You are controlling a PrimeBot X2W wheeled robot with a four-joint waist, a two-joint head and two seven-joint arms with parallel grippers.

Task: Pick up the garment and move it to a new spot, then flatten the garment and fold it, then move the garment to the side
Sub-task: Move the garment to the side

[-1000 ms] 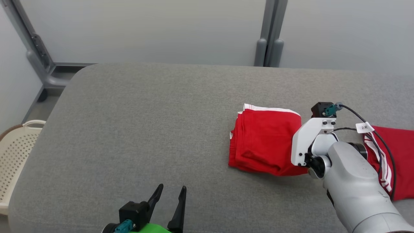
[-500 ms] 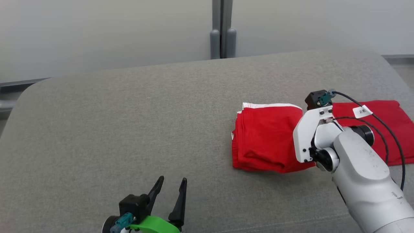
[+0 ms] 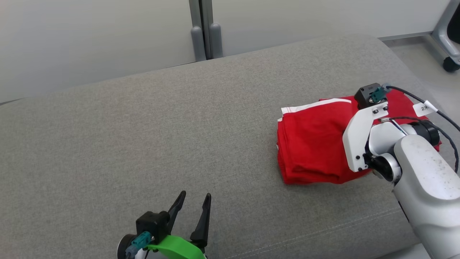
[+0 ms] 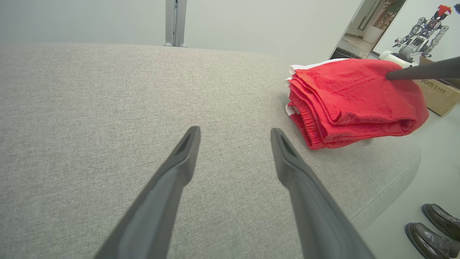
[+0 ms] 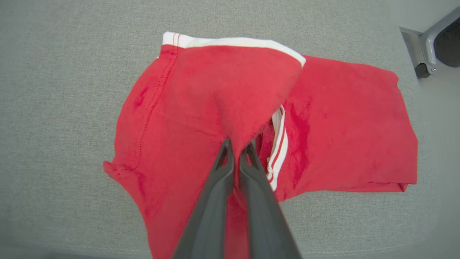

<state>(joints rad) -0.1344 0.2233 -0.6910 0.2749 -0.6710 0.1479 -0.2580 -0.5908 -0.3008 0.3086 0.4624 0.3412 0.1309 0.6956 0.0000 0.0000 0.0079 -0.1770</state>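
Observation:
The folded red garment (image 3: 312, 144) with white trim lies at the right end of the grey cushion (image 3: 143, 126). My right gripper (image 5: 238, 144) is shut on a pinch of its top layer, which rises to the fingers. In the head view the white wrist bracket hides those fingers. The garment (image 5: 201, 100) overlaps a second red cloth (image 5: 352, 126) with white stripes. The left wrist view shows the garment (image 4: 352, 97) as a stack of layers. My left gripper (image 3: 192, 201) stands open over bare cushion at the front, well left of the garment, nothing between its fingers (image 4: 187, 151).
The cushion's rounded right edge runs close past the second red cloth (image 3: 400, 102). A caster wheel (image 3: 451, 63) stands on the floor beyond it. Grey posts (image 3: 203, 36) rise behind the cushion. A pair of shoes (image 4: 438, 223) and a cardboard box (image 4: 438, 95) are on the floor at the right.
The head camera has turned right. My right gripper has dragged the folded garment right, from beside the second red cloth to partly over it. The left gripper has moved too.

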